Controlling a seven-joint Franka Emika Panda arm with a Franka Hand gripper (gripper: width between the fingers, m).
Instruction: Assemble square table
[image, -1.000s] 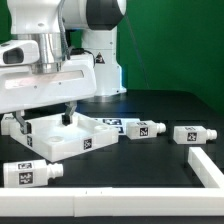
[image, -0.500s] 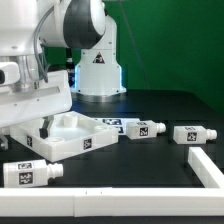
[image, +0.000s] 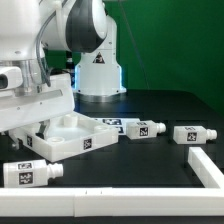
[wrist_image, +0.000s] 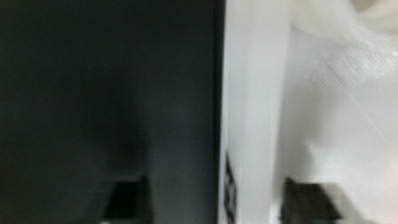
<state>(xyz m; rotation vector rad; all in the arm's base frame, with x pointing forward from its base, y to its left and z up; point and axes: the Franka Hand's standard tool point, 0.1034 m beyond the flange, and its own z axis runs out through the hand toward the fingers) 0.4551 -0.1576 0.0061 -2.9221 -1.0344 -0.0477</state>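
Observation:
The white square tabletop (image: 78, 137) lies on the black table with its raised rim up. My gripper (image: 42, 131) hangs at its corner on the exterior view's left. In the wrist view the gripper (wrist_image: 222, 203) is open. One dark fingertip (wrist_image: 125, 200) is over the black table and the other is over the white inside of the tabletop (wrist_image: 311, 100), with the rim wall between them. Three white tagged legs lie loose: one in front (image: 32, 173) and two to the exterior view's right (image: 146, 129) (image: 194, 133).
The marker board (image: 110, 122) lies flat behind the tabletop. A long white border wall (image: 110, 206) runs along the front and turns up at the exterior view's right (image: 207, 163). The robot base (image: 97, 70) stands at the back.
The arm has swung toward the exterior view's left and lowered. The gripper went from over the tabletop's left part to its left corner. The parts have not moved.

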